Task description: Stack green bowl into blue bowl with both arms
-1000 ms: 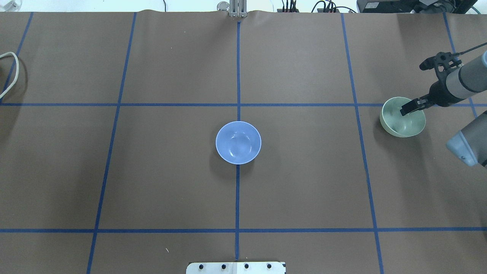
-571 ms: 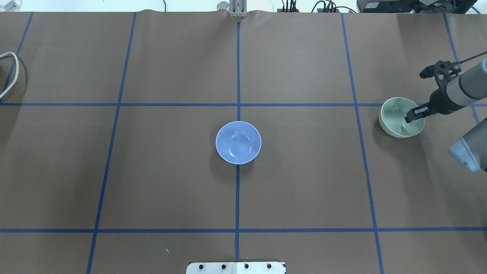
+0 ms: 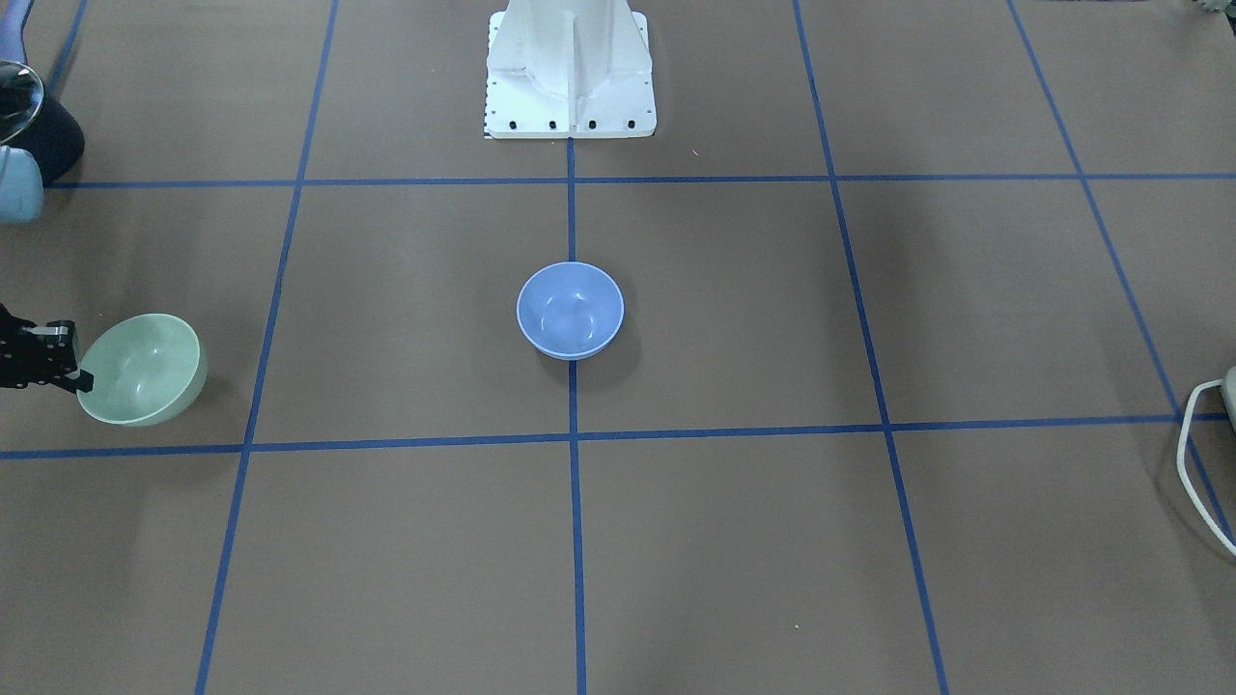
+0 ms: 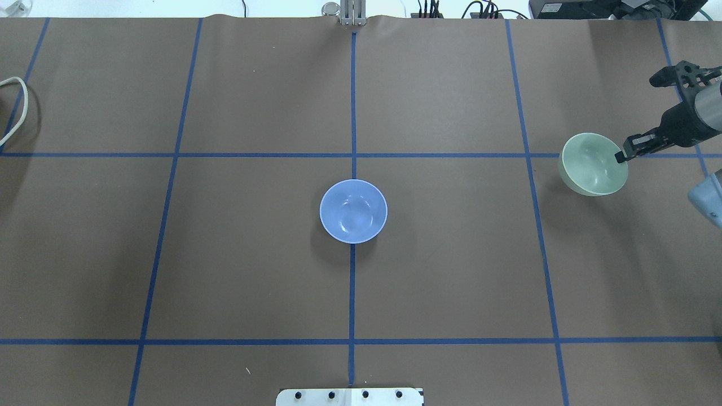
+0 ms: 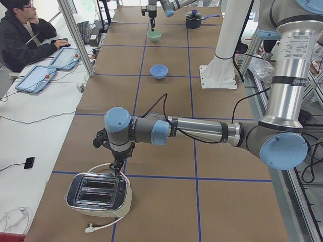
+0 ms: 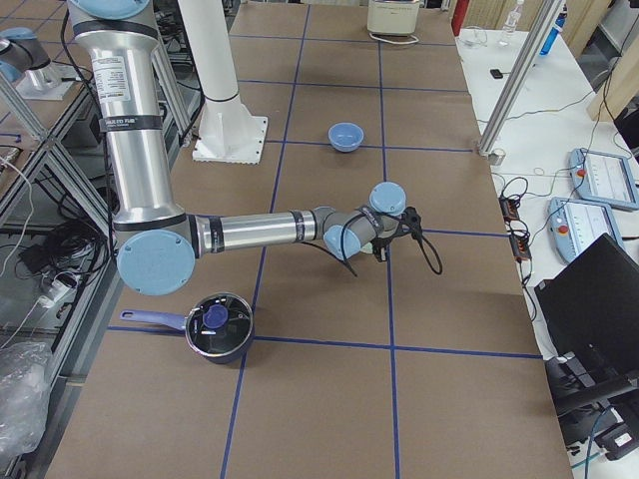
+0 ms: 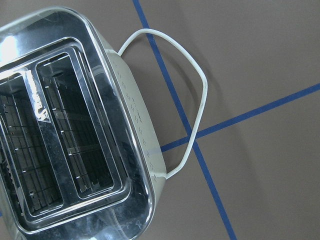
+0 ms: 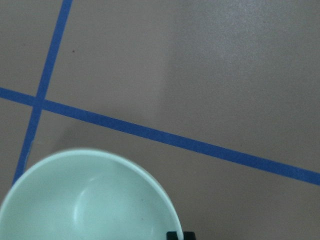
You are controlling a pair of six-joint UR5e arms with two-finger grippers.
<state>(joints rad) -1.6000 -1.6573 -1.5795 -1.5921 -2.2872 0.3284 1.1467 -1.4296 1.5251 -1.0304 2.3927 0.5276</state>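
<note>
The green bowl [image 4: 592, 163] is at the table's far right, tilted and seemingly a little off the surface. It also shows in the front view [image 3: 143, 369] and the right wrist view [image 8: 90, 200]. My right gripper [image 4: 622, 157] is shut on its right rim, seen in the front view [image 3: 77, 379] too. The blue bowl [image 4: 353, 211] sits upright and empty at the table's centre, also in the front view [image 3: 570, 310]. My left gripper [image 5: 117, 169] hangs over a toaster far to the left. It is open.
A chrome toaster [image 7: 75, 125] with a white cord [image 4: 17, 107] stands at the left end. A black lidded pot [image 6: 218, 324] sits near the right arm's base side. The white pedestal [image 3: 570, 72] stands at the near middle. An operator [image 5: 20, 30] sits beside the table.
My right gripper drew back from inside the green bowl to its right rim. The bowl has tipped and shifted slightly up the overhead view with it. The blue bowl has not moved.
</note>
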